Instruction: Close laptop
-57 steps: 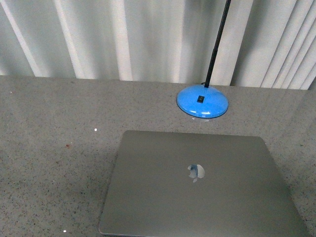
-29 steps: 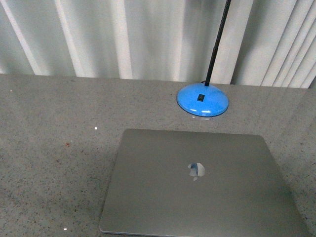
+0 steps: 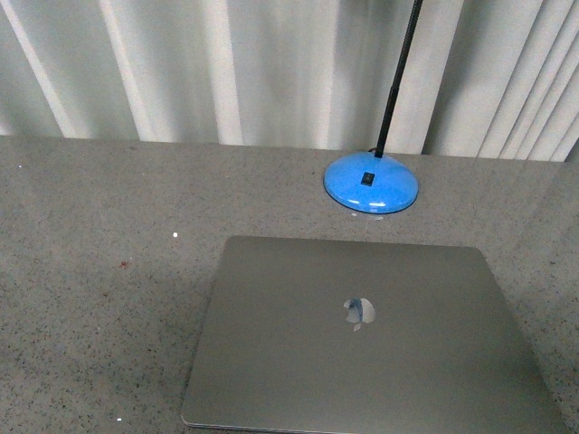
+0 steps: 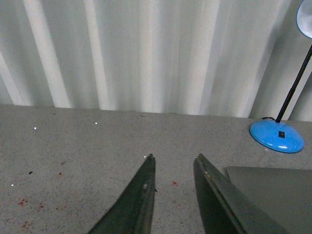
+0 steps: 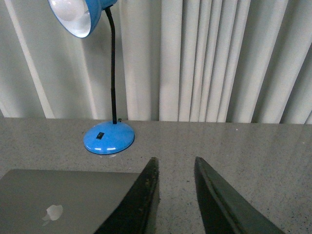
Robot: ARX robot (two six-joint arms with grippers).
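The grey-silver laptop (image 3: pixel 362 339) lies flat on the speckled grey table with its lid down and the shiny apple logo facing up. No arm shows in the front view. In the left wrist view my left gripper (image 4: pixel 174 157) hangs open above bare table, with a corner of the laptop (image 4: pixel 278 187) just beside one finger. The right wrist view shows my right gripper (image 5: pixel 175 159) open and empty over the table, the laptop (image 5: pixel 58 197) lying off to one side of it.
A blue desk lamp stands behind the laptop, its round base (image 3: pixel 371 185) on the table and a black gooseneck rising from it. White pleated curtains (image 3: pixel 181 72) close off the far edge of the table. Small reddish specks mark the table surface (image 4: pixel 44 204).
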